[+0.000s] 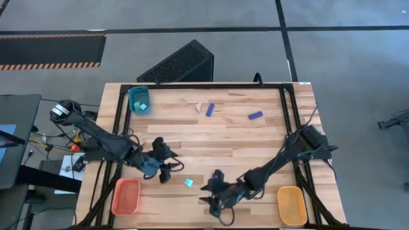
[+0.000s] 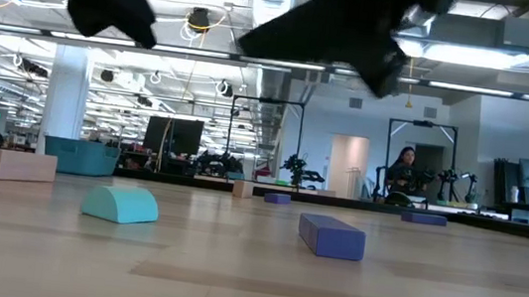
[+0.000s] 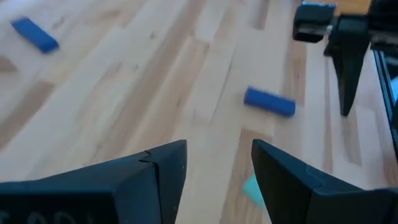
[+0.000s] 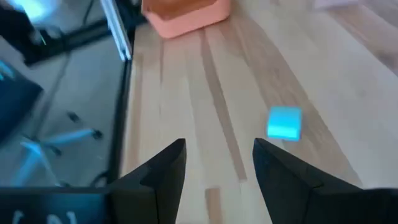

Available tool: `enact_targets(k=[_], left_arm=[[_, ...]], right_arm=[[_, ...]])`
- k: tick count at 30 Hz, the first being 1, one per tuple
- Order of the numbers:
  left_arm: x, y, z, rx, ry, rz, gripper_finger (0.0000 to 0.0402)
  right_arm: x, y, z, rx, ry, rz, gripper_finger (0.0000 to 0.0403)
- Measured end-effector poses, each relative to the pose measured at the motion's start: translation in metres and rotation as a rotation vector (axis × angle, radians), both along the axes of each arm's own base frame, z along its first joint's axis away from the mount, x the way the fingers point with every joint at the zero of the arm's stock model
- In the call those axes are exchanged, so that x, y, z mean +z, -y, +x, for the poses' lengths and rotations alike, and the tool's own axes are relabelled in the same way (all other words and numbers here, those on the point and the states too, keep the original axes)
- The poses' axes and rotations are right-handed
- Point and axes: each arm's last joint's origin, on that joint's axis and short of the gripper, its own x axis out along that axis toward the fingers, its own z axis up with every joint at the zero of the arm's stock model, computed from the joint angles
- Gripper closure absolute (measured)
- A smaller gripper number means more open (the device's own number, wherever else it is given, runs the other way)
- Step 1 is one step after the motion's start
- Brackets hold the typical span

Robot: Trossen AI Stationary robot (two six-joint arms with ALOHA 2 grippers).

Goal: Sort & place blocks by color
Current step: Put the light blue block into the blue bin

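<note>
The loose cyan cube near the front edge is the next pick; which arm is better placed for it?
Probably right. The cyan cube lies between both open grippers, but the right gripper is slightly nearer, though the left is closer to the teal tray, which already holds cyan. The left gripper sits farther from the cube.

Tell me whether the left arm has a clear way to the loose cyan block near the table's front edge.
Probably yes. The cyan block lies alone on bare wood just beyond the open left gripper, nothing between; the right gripper waits on its other side.
</note>
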Motion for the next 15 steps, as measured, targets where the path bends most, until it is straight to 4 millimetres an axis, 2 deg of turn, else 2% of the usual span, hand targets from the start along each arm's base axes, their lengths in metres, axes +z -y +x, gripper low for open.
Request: enact_targets(k=[5,15], left_arm=[[-0.004,0.01,-0.01,0.016,-0.035,-0.057,0.0235],[-0.005,0.031,-0.026,0.053,-0.022,-0.174,0.0235]], right_arm=[[-0.012,-0.008,0.028,0.033,-0.013,-0.136,0.0174],[-0.043,0.013,0.067,-0.07,-0.174,-0.224,0.0133]])
